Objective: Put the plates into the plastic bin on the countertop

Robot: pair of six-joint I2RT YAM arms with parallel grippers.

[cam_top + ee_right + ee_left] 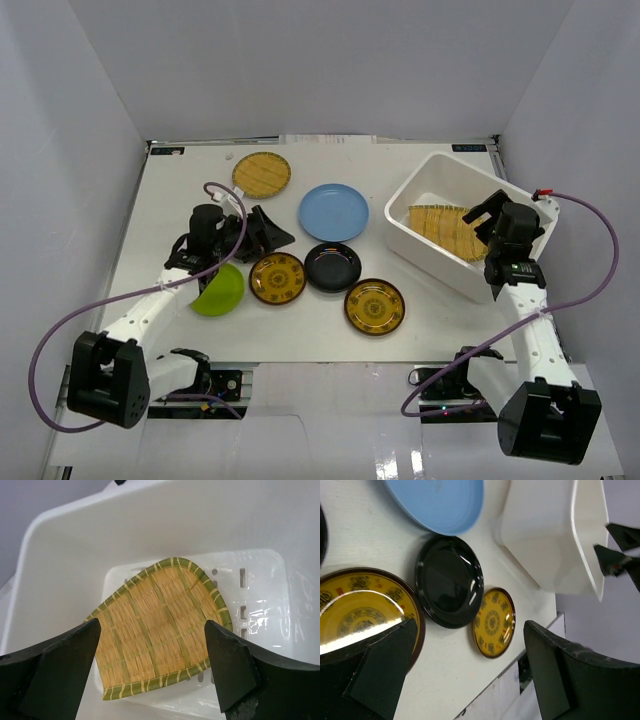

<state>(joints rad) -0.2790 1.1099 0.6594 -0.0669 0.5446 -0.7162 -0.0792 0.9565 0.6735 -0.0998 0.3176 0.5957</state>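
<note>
1. Bin [425, 250]: white, at the right rear of the countertop [180, 200]; woven plate [160, 625] inside.
2. Right gripper [152, 630]: above the bin, fingers apart, nothing held.
3. Left gripper [470, 625]: fingers apart, empty, above the plates left of centre.
4. Outside the bin, on the countertop: second woven plate [261, 174], blue plate [333, 211], black plate [332, 266], left amber plate [277, 277], right amber plate [374, 306], lime plate [220, 290] partly under the left arm.

Plate colours on a white countertop [170, 220]

At three o'clock, the white plastic bin [480, 185] holds a tan woven plate [160, 625] with green bands and a green, cream-stitched rim. A second tan woven plate [262, 174] lies at eleven o'clock. The plain light blue plate [334, 212] and glossy black plate [332, 267] are central. At six o'clock, the left amber plate [277, 278] and right amber plate [374, 306] have dark brown rims and dark medallion motifs. The lime green plate [220, 290] is at eight o'clock.
</note>
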